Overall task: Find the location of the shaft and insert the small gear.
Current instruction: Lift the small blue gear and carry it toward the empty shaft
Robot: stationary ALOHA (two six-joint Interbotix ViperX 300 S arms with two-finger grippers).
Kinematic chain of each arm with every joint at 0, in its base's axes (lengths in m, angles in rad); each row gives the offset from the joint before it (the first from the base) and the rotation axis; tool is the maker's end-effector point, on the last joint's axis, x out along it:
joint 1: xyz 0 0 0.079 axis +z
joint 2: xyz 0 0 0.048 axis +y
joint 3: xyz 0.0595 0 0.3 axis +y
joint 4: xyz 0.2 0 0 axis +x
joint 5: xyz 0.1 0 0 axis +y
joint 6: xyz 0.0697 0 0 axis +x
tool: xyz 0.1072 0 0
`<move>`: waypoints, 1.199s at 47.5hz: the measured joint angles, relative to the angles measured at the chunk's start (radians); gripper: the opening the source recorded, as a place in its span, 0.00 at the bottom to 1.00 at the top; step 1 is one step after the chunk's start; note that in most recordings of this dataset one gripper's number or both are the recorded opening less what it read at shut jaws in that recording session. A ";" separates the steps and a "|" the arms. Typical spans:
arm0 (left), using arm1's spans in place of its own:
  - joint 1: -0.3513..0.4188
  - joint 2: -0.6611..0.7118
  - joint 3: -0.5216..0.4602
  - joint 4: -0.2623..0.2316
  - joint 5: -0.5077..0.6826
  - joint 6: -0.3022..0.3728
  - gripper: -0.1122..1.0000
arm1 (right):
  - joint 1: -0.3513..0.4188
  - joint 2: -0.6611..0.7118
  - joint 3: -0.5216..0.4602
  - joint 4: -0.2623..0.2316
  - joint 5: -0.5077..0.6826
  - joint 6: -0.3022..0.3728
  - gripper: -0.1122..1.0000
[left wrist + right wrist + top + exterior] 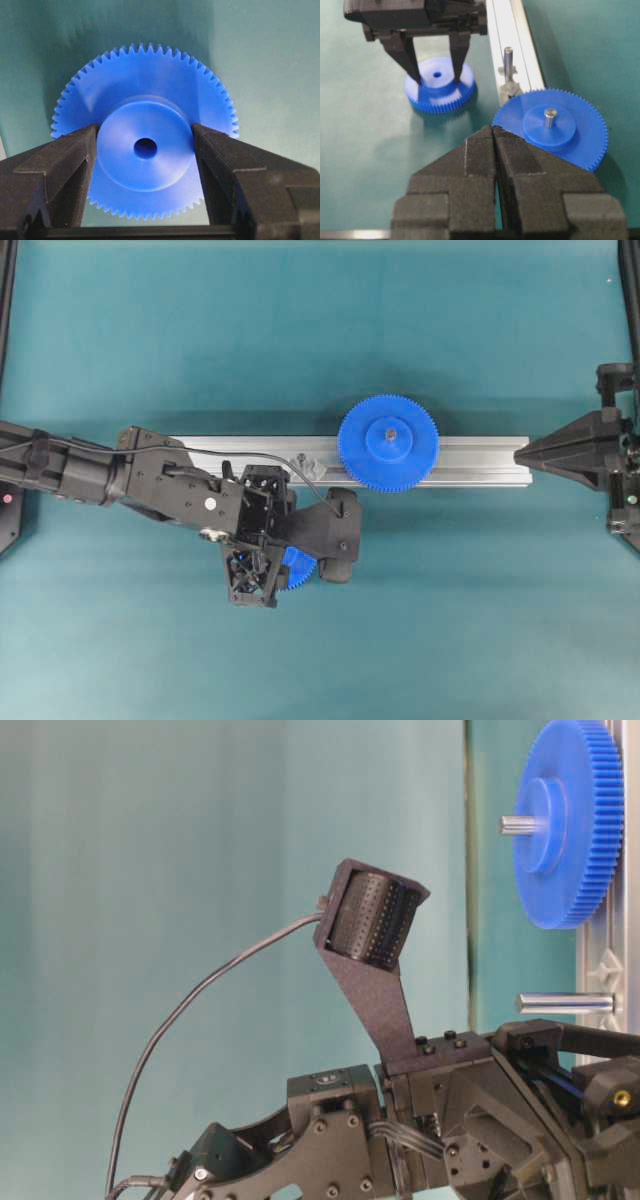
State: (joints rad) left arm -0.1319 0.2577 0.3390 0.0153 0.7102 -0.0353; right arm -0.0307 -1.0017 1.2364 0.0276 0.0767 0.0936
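Left gripper [145, 150] jaws clamp the small gear's [145, 125] hub, gear flat on the worktop [450, 620]. Right gripper [493, 132] jaws are together, parked. Upright, the shaft [508, 60] stands on the rail [480, 462] just beside the gear.

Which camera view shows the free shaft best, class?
The right wrist view: the shaft stands whole and upright on the rail. Table-level shows it side-on, the overhead only a speck from above, and the left wrist view nothing.
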 measured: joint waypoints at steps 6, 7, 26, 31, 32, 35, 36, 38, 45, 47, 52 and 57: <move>0.000 -0.006 0.000 0.000 0.006 0.000 0.67 | 0.002 0.002 0.000 0.000 -0.002 0.000 0.12; 0.000 -0.008 0.000 0.000 0.008 0.000 0.67 | 0.000 0.000 0.002 0.000 0.000 0.000 0.12; 0.002 -0.040 -0.048 0.003 0.091 0.003 0.67 | 0.000 0.000 0.000 0.000 -0.002 0.000 0.12; 0.002 -0.055 -0.061 0.005 0.095 0.005 0.67 | 0.000 0.000 0.002 0.000 0.000 0.000 0.12; 0.002 -0.060 -0.064 0.005 0.100 0.005 0.67 | 0.000 0.000 0.000 0.000 0.000 0.000 0.12; 0.002 -0.067 -0.075 0.006 0.117 0.014 0.67 | 0.000 0.000 0.002 0.000 0.000 0.000 0.12; 0.002 -0.071 -0.078 0.005 0.123 0.018 0.67 | 0.000 0.000 0.003 0.000 0.000 0.000 0.12; 0.002 -0.074 -0.084 0.005 0.137 0.029 0.67 | 0.002 0.000 0.003 0.000 0.000 0.000 0.12; 0.002 -0.075 -0.117 0.006 0.198 0.075 0.67 | 0.002 0.000 0.003 0.000 0.000 0.000 0.12; 0.003 -0.075 -0.130 0.006 0.215 0.089 0.67 | 0.000 0.000 0.003 0.000 0.000 0.000 0.12; 0.014 -0.077 -0.161 0.006 0.241 0.114 0.67 | 0.000 0.000 0.003 0.000 0.000 0.000 0.12; 0.031 -0.084 -0.186 0.006 0.250 0.127 0.67 | 0.000 0.000 0.003 0.000 0.000 0.000 0.12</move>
State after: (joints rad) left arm -0.1012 0.1733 0.1534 0.0215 0.9603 0.0920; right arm -0.0307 -1.0017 1.2395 0.0276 0.0767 0.0936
